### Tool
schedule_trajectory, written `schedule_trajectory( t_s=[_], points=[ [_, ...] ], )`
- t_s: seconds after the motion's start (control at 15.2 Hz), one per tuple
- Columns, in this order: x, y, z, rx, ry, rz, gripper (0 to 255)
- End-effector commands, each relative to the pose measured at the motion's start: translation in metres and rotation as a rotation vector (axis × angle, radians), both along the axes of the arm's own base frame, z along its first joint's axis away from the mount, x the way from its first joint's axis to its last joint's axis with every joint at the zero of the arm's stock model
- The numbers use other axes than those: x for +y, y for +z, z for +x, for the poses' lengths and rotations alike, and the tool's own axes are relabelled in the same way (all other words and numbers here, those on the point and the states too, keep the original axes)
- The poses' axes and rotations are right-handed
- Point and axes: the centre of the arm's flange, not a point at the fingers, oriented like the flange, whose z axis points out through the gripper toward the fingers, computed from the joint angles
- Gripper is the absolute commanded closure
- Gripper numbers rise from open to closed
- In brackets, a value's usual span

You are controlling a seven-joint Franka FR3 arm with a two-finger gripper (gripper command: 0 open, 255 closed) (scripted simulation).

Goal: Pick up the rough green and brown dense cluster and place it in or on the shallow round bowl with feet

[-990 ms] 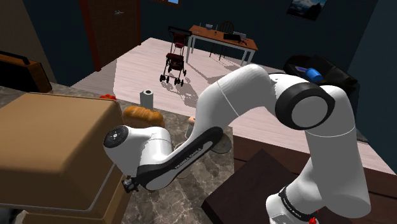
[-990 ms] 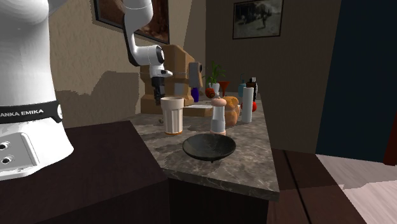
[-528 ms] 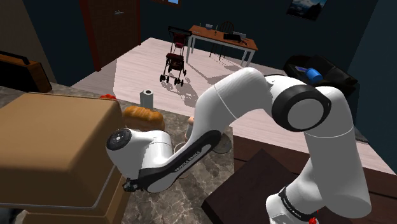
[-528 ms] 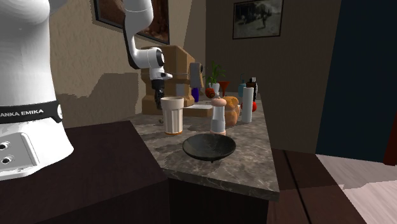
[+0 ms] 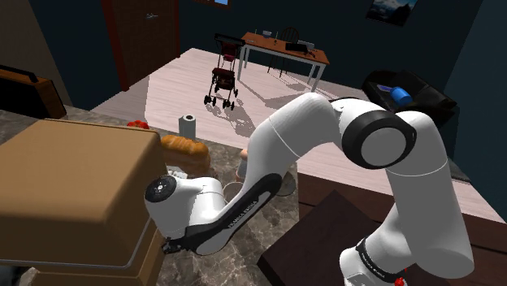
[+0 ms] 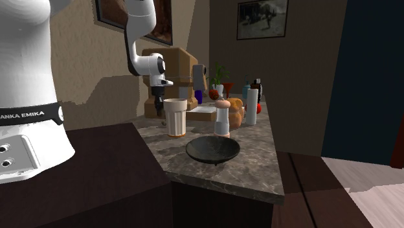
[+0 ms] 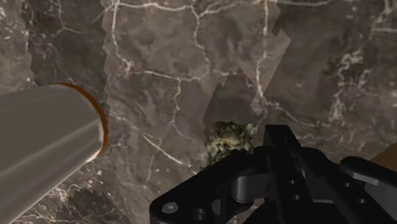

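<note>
From the shoulder view, the arm (image 5: 268, 162) bends low over the surface (image 5: 244, 264). In the second exterior view, the hand (image 6: 157, 110) hangs just behind the cup (image 6: 175, 117), and the bowl (image 6: 212, 149) sits in front of the cup. In the wrist view, the green-brown clump (image 7: 230, 137) lies on the surface near the cup. I cannot tell whether the hand is clenched.

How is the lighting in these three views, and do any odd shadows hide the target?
Wrist view: a jagged, blocky shadow falls on the marble counter beside the green-brown cluster, which reads clearly. Second exterior view: dim, the dark bowl low in contrast. Shoulder view: bright far floor, crisp stroller shadow.
</note>
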Motion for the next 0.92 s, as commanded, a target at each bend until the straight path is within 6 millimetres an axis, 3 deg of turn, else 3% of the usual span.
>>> schedule_trajectory(
  t_s=[0.0, 0.33, 0.86],
  points=[
    [0.0, 0.001, 0.001, -0.001, -0.001, 0.001, 0],
    [-0.069, -0.004, 0.029, -0.089, 0.107, 0.169, 0],
    [-0.068, -0.044, 0.031, -0.089, 0.107, 0.169, 0]
  ],
)
